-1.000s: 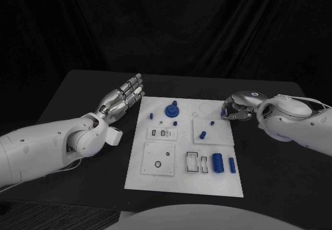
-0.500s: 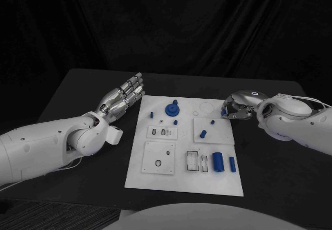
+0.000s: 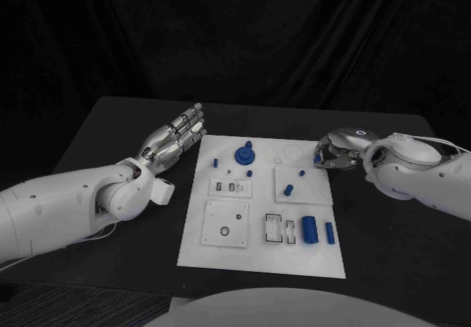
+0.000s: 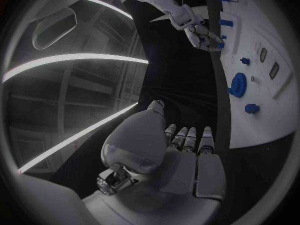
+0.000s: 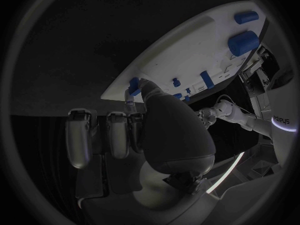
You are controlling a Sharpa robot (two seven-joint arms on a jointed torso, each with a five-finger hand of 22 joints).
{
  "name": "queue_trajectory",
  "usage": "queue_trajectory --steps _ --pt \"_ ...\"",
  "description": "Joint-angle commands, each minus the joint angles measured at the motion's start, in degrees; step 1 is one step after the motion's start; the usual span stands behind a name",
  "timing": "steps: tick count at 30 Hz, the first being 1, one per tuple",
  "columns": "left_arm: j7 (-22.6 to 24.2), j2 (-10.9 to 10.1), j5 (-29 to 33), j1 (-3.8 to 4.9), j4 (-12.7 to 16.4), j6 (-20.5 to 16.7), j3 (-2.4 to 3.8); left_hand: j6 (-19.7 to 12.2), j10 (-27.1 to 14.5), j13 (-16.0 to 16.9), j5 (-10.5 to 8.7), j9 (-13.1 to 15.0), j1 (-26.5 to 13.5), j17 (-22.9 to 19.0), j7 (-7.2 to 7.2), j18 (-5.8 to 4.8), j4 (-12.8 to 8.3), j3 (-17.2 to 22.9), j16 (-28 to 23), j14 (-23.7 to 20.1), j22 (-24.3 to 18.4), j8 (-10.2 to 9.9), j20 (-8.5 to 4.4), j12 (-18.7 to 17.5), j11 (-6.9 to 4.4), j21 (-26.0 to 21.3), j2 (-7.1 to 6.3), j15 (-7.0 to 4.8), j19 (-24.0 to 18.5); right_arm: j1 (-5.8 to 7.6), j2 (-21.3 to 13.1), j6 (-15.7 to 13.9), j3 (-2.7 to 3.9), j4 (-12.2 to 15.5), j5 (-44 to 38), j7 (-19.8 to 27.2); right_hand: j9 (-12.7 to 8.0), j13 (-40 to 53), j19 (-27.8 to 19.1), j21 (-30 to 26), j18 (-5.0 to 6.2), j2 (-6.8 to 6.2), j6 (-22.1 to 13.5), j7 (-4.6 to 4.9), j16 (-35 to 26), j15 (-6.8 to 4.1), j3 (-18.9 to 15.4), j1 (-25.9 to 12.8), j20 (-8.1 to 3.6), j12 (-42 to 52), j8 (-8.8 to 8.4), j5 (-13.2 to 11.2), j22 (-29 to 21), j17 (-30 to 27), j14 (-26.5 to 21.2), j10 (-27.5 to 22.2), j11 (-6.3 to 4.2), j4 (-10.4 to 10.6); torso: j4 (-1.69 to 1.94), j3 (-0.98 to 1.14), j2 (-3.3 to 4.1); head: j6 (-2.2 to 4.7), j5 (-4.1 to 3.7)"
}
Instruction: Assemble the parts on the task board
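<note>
Hidden: the right hand [image 3: 339,151] curls over the board's far right edge, so its fingertips are mostly covered from the head camera; how the small part [image 3: 318,159] sits in them is hard to make out.
Right hand: fingers curled in; in the wrist view the thumb and a finger [image 5: 145,86] seem to pinch a small blue part [image 5: 134,85] at the board's edge.
Left hand: [image 3: 173,137] flat, fingers straight and together, holding nothing, just beside the board's left edge.
Board: white plate [image 3: 258,262] mid-table, with a blue gear [image 3: 244,157] near its far end and two blue cylinders [image 3: 309,230] lying near its right edge.
Surface: black table [image 3: 108,122], dark curtain behind.
</note>
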Motion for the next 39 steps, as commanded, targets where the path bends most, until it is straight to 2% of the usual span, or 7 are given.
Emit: queue_trajectory --steps 1,8,15,20,25,31,39 --pt "0.5 0.1 -0.1 -0.10 0.1 0.8 0.04 0.0 0.1 -0.1 0.30 0.1 0.5 -0.1 0.72 0.26 -0.2 0.3 -0.2 0.0 -0.1 0.2 0.33 -0.4 0.27 -0.2 -0.07 0.51 0.0 -0.18 0.0 -2.5 0.03 0.1 -0.1 -0.1 0.8 15.1 3.5 -0.4 0.16 0.94 1.0 -0.21 0.2 -0.28 0.1 0.7 -0.17 0.1 0.82 -0.3 13.7 15.1 6.2 6.0 -0.37 -0.7 -0.03 0.02 -0.02 -0.06 0.13" --pt "0.4 -0.1 -0.1 -0.12 0.0 0.8 0.04 0.2 0.1 -0.1 0.30 0.1 0.5 -0.1 1.23 0.28 -0.3 0.4 -0.2 0.0 -0.1 0.2 0.39 -0.4 0.24 -0.2 -0.08 0.53 0.0 -0.17 -0.4 -5.9 0.05 0.9 -0.1 0.0 1.2 15.1 2.9 -1.3 0.40 0.96 1.9 -0.14 0.2 -0.25 0.0 0.7 -0.21 0.1 1.49 -0.3 13.4 15.1 6.2 6.0 -0.21 -1.0 -0.10 -0.01 -0.07 0.04 0.48" --pt "0.4 -0.2 -0.1 -0.12 0.1 0.5 0.04 0.3 0.1 -0.1 0.30 0.1 0.5 -0.1 1.32 0.29 -0.3 0.5 -0.2 0.0 -0.1 0.3 0.39 -0.4 0.23 -0.2 -0.08 0.53 0.0 1.37 -1.8 -9.0 0.13 6.1 -0.1 -1.2 1.3 15.1 2.9 -1.3 0.39 0.70 2.4 -0.01 0.2 -0.02 -0.2 0.3 -0.09 0.1 1.74 -0.3 13.4 15.1 6.2 6.0 0.08 -1.0 0.06 0.01 0.01 0.25 0.90" --pt "0.5 -0.2 -0.1 -0.12 0.1 0.0 0.03 0.3 0.1 -0.1 0.33 0.1 0.5 -0.1 1.44 0.31 -0.4 0.5 -0.2 0.0 -0.1 0.3 0.40 -0.4 0.19 -0.2 -0.14 0.50 0.0 3.87 -2.5 -7.6 0.15 11.8 -0.1 -2.5 1.4 15.1 2.9 -1.4 0.40 0.48 2.8 0.14 0.2 0.31 -0.6 -0.6 0.17 0.1 1.79 -0.7 13.4 15.1 6.2 6.0 0.34 -0.6 0.00 -0.06 0.00 0.19 0.75" --pt "0.5 -0.1 -0.1 -0.12 0.0 -0.3 0.03 0.3 0.1 -0.1 0.42 0.1 0.5 -0.1 1.51 0.35 -0.4 0.5 -0.2 0.0 -0.1 0.3 0.36 -0.4 0.11 -0.2 -0.23 0.39 0.0 5.01 -1.2 -5.3 0.14 16.6 -0.1 -3.0 1.4 15.1 2.9 -1.4 0.41 0.46 2.8 0.14 0.2 0.33 -0.6 -0.7 0.20 0.1 1.77 -0.8 13.3 15.1 6.2 6.0 0.36 -0.5 -0.15 -0.08 0.05 0.36 0.68" --pt "0.6 0.3 -0.1 -0.12 -0.2 -0.1 0.03 0.3 0.1 -0.1 0.61 0.1 0.5 -0.1 1.57 0.43 -0.6 0.5 -0.2 0.0 -0.1 0.3 0.27 -0.4 -0.01 -0.2 -0.36 0.21 0.0 4.21 2.4 -3.6 0.13 17.6 -0.1 -3.0 1.4 15.1 2.9 -1.3 0.39 0.32 2.8 0.16 0.2 0.38 -0.7 -0.7 0.25 0.1 1.73 -1.0 13.4 15.1 6.2 6.0 0.37 -0.6 0.03 -0.05 0.00 0.45 0.64" --pt "0.5 0.7 -0.1 -0.12 -0.3 0.2 0.03 0.4 0.1 -0.1 0.67 0.1 0.5 -0.1 1.57 0.45 -0.6 0.5 -0.2 0.0 -0.1 0.3 0.26 -0.4 -0.03 -0.2 -0.34 0.19 0.0 1.56 8.6 -1.5 0.13 14.3 -0.1 -3.4 1.5 15.1 2.8 -1.5 0.43 0.26 3.0 0.20 0.2 0.44 -0.6 -0.5 0.31 0.1 1.79 -1.0 13.3 15.1 6.2 6.0 0.47 -0.9 0.08 0.02 0.05 0.38 0.87"
